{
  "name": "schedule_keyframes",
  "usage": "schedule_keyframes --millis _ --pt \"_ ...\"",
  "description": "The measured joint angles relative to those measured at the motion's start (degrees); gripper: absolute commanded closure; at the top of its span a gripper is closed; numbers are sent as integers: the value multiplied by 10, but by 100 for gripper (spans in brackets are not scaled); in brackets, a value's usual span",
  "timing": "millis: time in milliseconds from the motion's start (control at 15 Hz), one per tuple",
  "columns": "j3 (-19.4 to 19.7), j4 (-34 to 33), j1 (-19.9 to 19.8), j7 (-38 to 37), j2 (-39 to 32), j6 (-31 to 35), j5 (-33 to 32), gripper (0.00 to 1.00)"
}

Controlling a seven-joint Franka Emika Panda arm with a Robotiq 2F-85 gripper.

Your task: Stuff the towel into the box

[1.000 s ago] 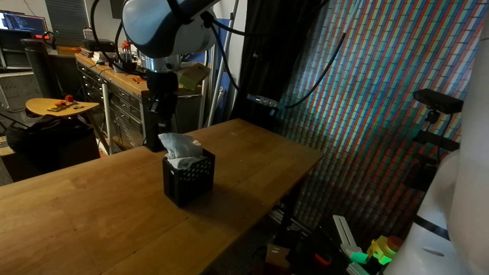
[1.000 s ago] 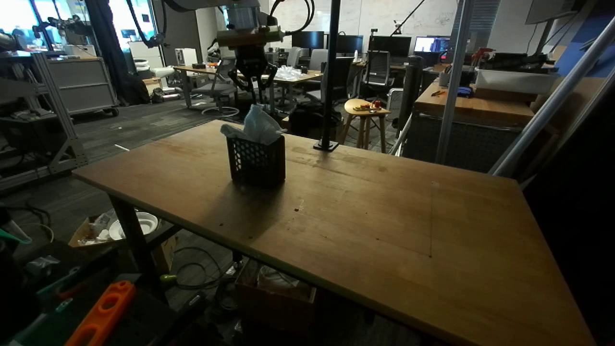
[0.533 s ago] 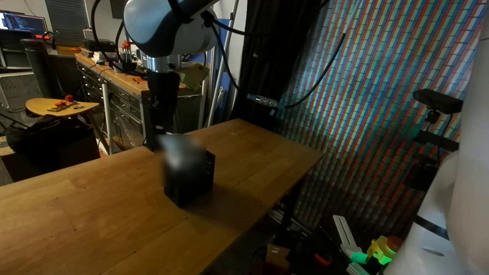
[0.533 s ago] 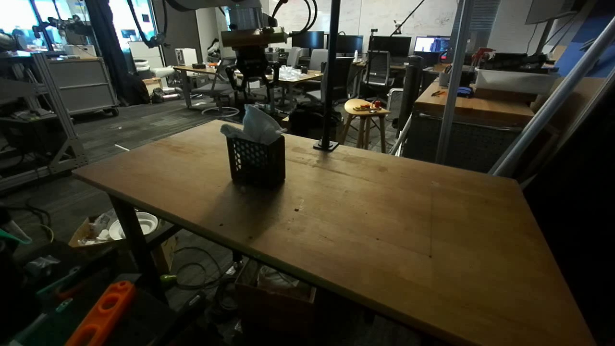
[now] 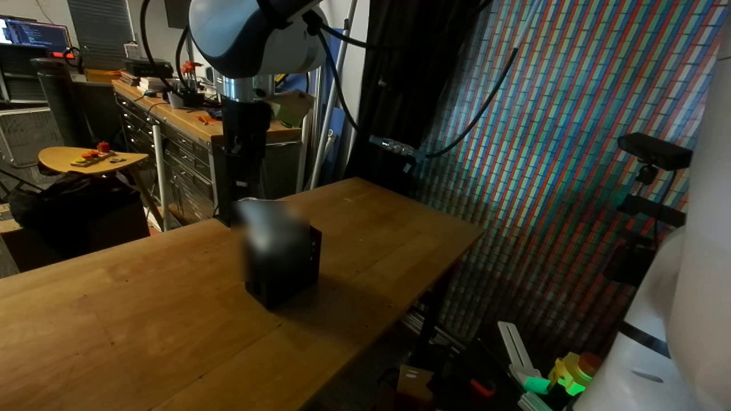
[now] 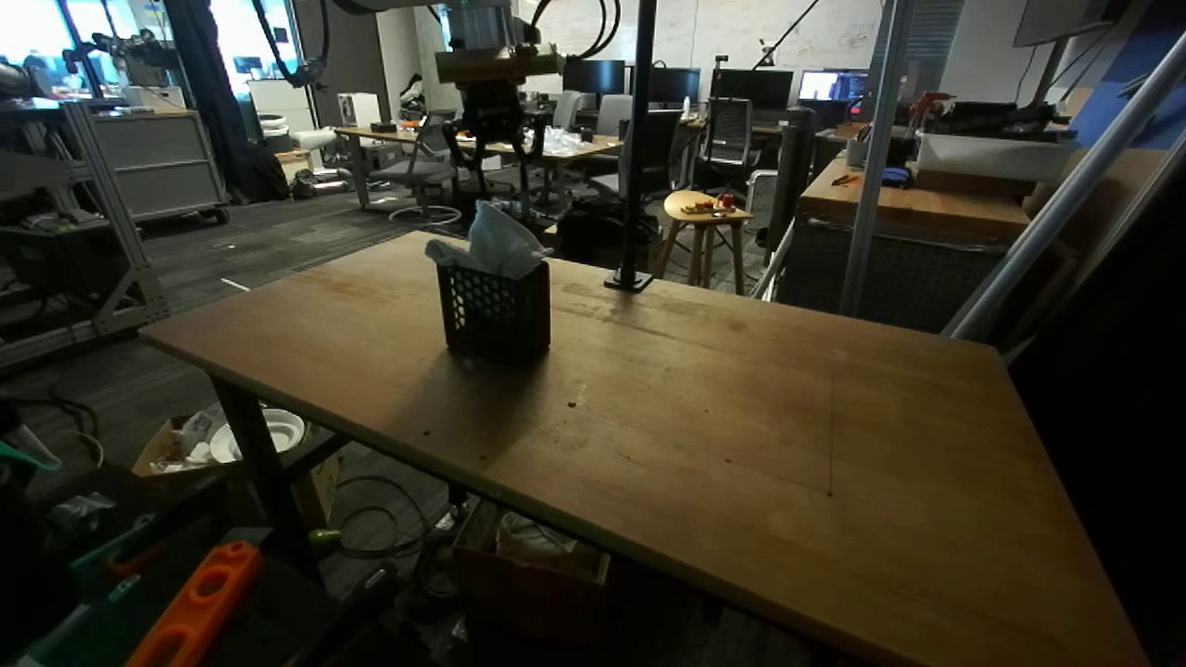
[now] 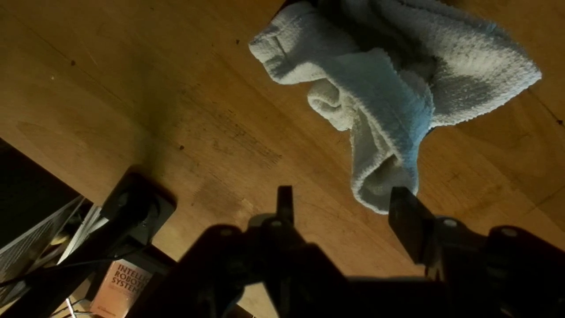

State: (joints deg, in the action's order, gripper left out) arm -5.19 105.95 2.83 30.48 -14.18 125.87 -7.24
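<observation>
The pale grey towel point(image 6: 505, 243) is bunched in the black box point(image 6: 500, 315), with a peak and a fold rising above the rim. My gripper point(image 6: 503, 190) hangs above and apart from it. Seen from the wrist, the jaws of the gripper point(image 7: 342, 192) stand apart with tabletop and the end of the towel visible between them. One of its fingers point(image 7: 408, 221) overlaps the end of the rumpled towel point(image 7: 379, 84) in that view. The towel hides nearly all of the box there. A blurred patch covers the towel and part of the box point(image 5: 291, 288) in an exterior view.
The box stands on a wooden table point(image 6: 741, 417). A black post point(image 6: 635, 185) rises from a base plate at the table's edge, and its base point(image 7: 145, 203) also shows in the wrist view. Beyond the table are a stool point(image 6: 709, 218) and a workbench point(image 5: 188, 125).
The gripper's fingers have spread from nearly shut to open. The arm has risen slightly and shifted a little sideways. In the unblurred exterior view the towel and box look unmoved.
</observation>
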Motion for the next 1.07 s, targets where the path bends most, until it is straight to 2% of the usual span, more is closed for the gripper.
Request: schedule_keyframes --millis 800,1000,1067 --pt "-7 11 1 0 2 -7 0 36" --pt "-12 20 2 -1 2 -7 0 39" --pt "-14 22 2 -1 2 -7 0 49"
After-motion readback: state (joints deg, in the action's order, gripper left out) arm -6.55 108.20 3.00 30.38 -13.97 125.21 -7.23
